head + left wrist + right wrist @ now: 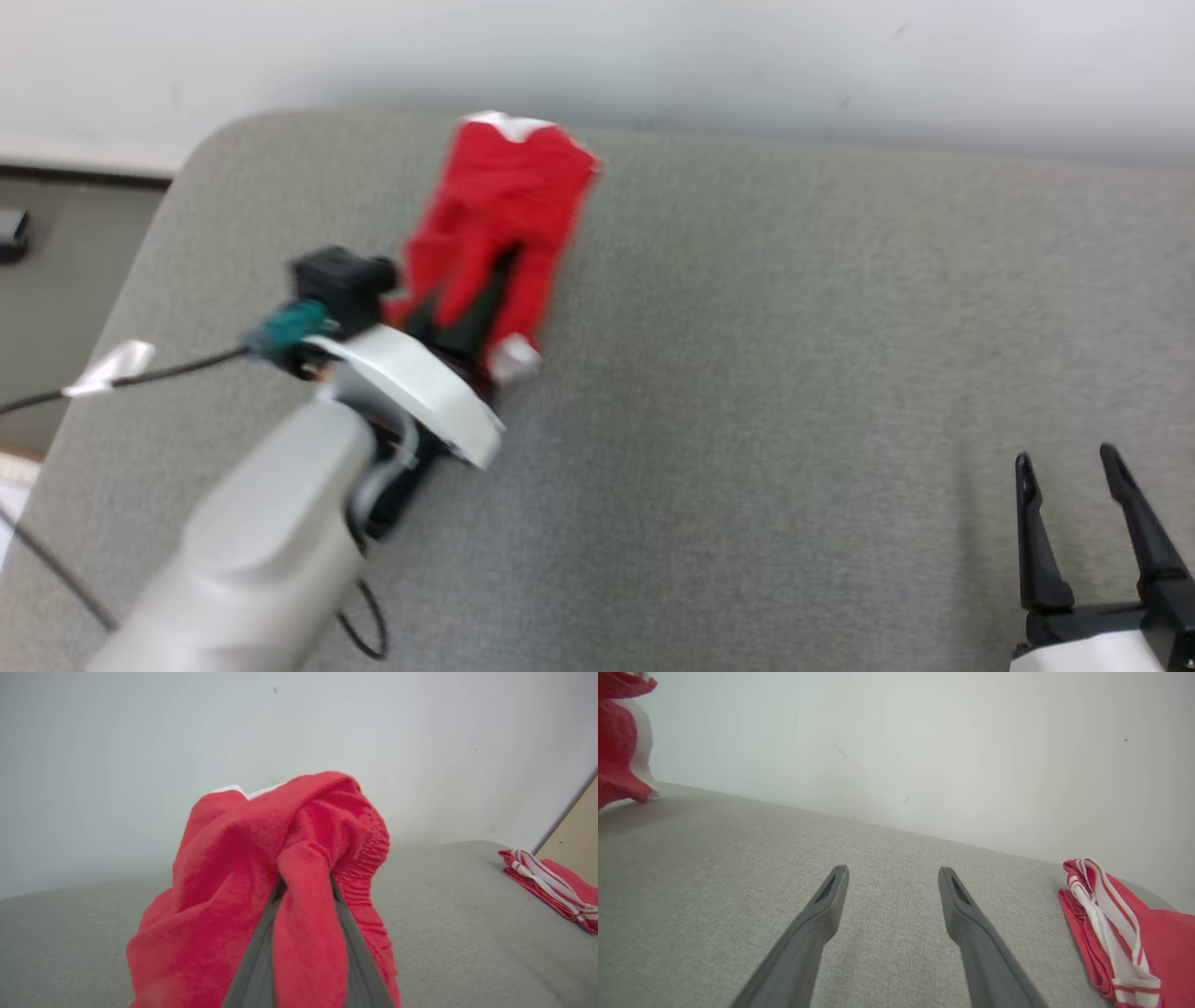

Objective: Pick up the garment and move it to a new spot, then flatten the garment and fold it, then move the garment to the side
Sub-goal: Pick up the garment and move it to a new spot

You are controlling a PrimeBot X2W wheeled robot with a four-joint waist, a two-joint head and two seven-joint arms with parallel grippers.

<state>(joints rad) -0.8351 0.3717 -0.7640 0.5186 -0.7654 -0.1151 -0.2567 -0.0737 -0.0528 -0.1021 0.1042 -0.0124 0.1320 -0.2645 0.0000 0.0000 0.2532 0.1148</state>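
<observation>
The left gripper (306,884) is pinched nearly closed on a fold of the red garment (499,224). In the left wrist view, cloth is bunched between the two dark fingers and spills over both of them. A gathered, ribbed edge there suggests an elastic waistband, so these are probably shorts with white trim.

In the head view the garment sits in the upper centre-left of the frame, near the far edge of the grey table (794,327). Its long axis runs from that edge down towards the left wrist, leaning a little to the lower left. That view is blurred, so I cannot say whether the cloth hangs clear of the table or a corner drags on it.

The right gripper (1066,455) is at the lower right, its fingers spread wide with nothing between them, well apart from the garment. The left arm therefore has sole hold, and the bare table lies to the right of the cloth and below it in frame. A folded red garment with white stripes (1120,924) lies at the right edge of the right wrist view, which limits a carry in that direction.
</observation>
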